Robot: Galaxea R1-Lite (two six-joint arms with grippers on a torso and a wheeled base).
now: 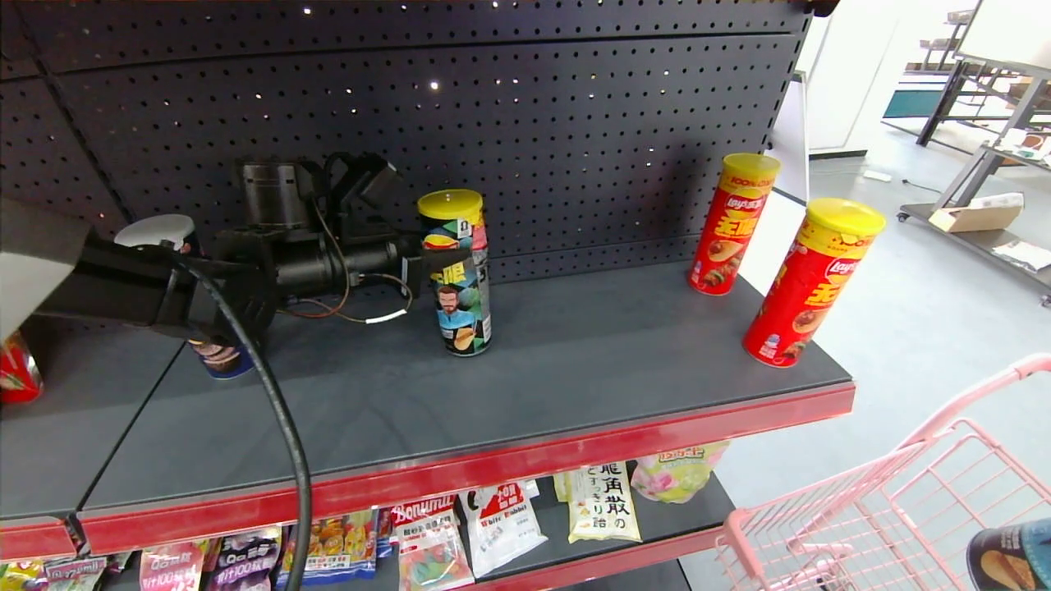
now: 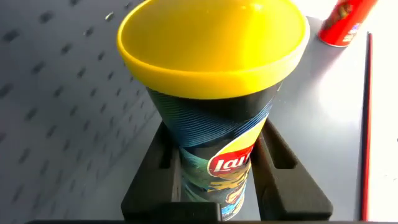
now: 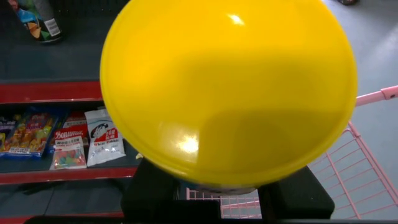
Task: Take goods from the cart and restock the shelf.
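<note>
A dark chip can with a yellow lid [image 1: 461, 316] [image 2: 211, 43] stands upright on the grey shelf board [image 1: 575, 361], its base at the surface. My left gripper [image 1: 447, 271] [image 2: 217, 180] is shut on the can's middle, with one finger [image 2: 163, 163] on each side. My right gripper [image 3: 221, 194] is shut on a second yellow-lidded can [image 3: 227, 87], which is over the pink cart [image 3: 367, 163]. That second can's dark body [image 1: 1010, 558] shows at the lower right of the head view, beside the cart [image 1: 887, 509].
Two red chip cans [image 1: 731, 223] [image 1: 813, 283] stand at the shelf's right end. A white-lidded can [image 1: 156, 231] stands behind my left arm. Snack bags [image 1: 501, 517] fill the lower shelf. A pegboard wall [image 1: 575, 123] backs the shelf.
</note>
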